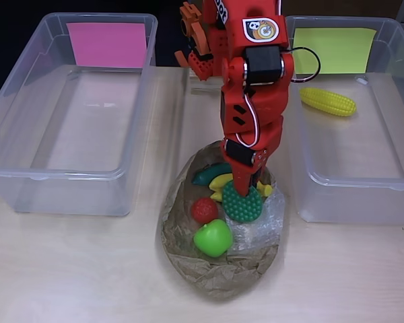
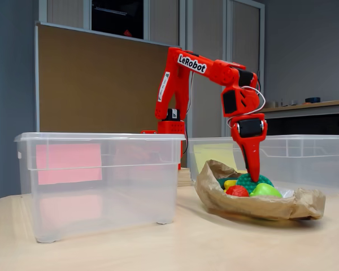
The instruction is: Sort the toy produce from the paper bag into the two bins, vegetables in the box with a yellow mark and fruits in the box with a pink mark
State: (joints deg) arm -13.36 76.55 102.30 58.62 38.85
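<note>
From above, we see our red gripper (image 1: 244, 190) reaching down into the paper bag (image 1: 219, 272), with its tip right on the bumpy dark green toy (image 1: 243, 204). We cannot tell how far the fingers are open, because the arm hides them, or whether they hold the toy yet. We think the job now is to get this toy out of the bag. To do it well, we should have it pinched in the middle, squeeze gently, and lift straight up so the bag edge does not catch it. The toy is round, with little bumps all over. Next to it lie a red berry (image 1: 204, 210), a bright green apple (image 1: 213, 238) and a yellow banana (image 1: 221, 182). A toy corn (image 1: 328, 101) already lies in the yellow-mark box (image 1: 353, 178). The pink-mark box (image 1: 67, 178) has no toys.

From the side, we see the gripper (image 2: 252, 172) pointing straight down, touching the green toy (image 2: 250, 182) in the low, crumpled bag (image 2: 254, 208).
</note>
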